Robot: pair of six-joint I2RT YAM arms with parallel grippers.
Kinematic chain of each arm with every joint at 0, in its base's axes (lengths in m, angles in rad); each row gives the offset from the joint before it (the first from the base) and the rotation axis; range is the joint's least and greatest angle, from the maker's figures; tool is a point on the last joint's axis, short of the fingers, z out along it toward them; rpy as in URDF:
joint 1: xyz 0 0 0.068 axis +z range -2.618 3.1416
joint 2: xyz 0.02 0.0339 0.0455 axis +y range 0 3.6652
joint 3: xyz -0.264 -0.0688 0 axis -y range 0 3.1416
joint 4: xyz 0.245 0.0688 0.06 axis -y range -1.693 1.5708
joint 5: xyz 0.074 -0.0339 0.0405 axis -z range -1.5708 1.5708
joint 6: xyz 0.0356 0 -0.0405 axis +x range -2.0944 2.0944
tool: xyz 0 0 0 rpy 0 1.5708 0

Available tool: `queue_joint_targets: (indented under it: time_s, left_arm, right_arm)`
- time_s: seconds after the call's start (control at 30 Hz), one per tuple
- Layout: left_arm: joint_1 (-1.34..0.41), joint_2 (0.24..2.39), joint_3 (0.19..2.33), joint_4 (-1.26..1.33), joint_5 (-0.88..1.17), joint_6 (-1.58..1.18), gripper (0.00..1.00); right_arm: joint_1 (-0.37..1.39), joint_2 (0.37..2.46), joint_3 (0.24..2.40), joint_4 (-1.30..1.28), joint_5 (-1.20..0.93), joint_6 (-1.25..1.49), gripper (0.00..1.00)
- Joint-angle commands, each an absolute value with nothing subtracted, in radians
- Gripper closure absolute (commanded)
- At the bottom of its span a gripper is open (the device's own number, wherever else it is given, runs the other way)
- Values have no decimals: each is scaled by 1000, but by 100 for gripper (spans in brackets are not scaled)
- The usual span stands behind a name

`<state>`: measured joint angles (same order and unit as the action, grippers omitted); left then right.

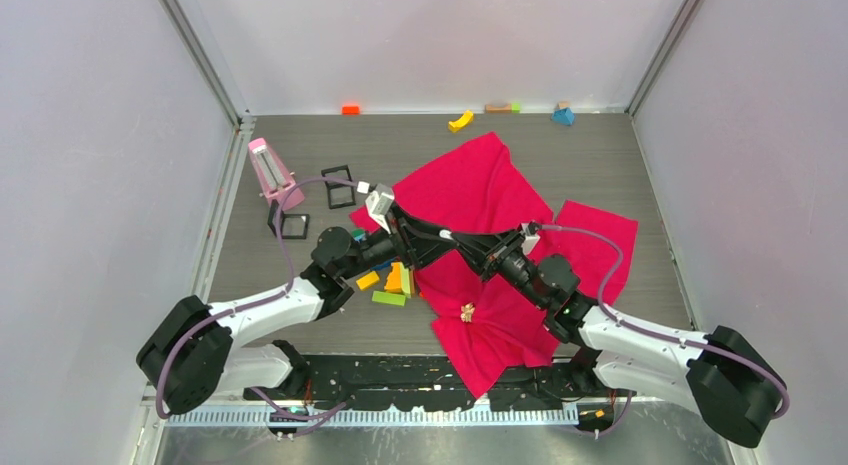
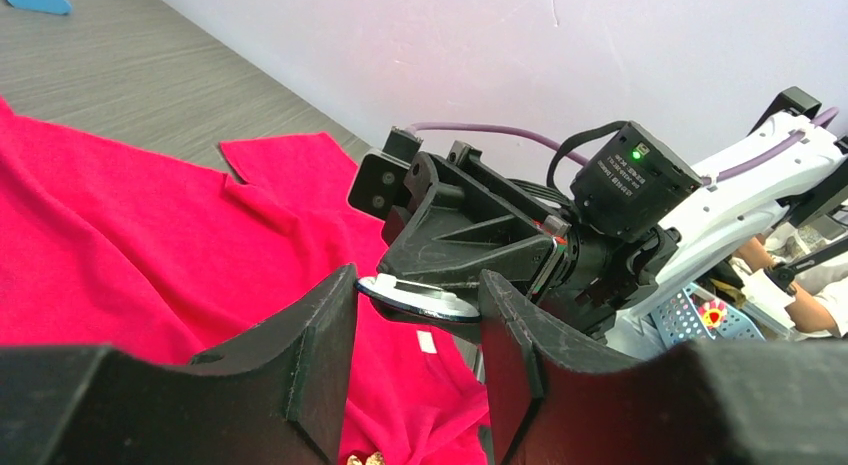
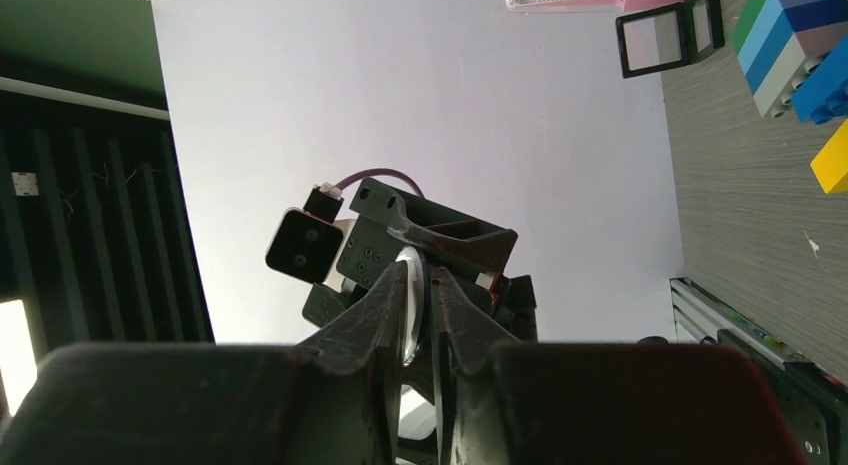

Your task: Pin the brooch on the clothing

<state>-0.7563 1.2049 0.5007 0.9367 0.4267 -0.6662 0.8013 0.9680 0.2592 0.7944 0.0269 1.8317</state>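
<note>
Matte black left pincer (image 2: pixel 420 283) clasps a thin round white-and-silver disc (image 2: pixel 418 297) across its width; right pincer (image 3: pixel 420 277) flanks it edge-on, grip indiscernible. Tiny pale flower-shaped brooch (image 1: pixel 467 312) lies on soft, creased crimson T-shirt (image 1: pixel 470 190), spread over grey wood-grain surface (image 1: pixel 600 155).

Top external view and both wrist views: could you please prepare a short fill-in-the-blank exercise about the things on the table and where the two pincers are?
1. The T-shirt lying on the table is ____ in colour.
2. In the top external view, the pink object stands to the ____ of the T-shirt.
3. The left pincer and the right pincer both have one small round disc between their fingers, above the ____ spread on the table.

Missing words: red; left; T-shirt
</note>
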Motion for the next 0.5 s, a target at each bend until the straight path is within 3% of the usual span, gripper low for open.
queue_joint_targets:
  time_s: [0.0, 0.2, 0.47]
  left_arm:
    - [-765, 1187, 478, 986, 409, -626, 56]
    - [-765, 1184, 455, 957, 419, -631, 52]
    - [-765, 1134, 430, 864, 438, -686, 8]
  right_arm:
    - [808, 927, 239, 857, 74, 1852, 85]
    - [809, 881, 204, 838, 136, 1863, 93]
    - [809, 846, 171, 817, 235, 1830, 99]
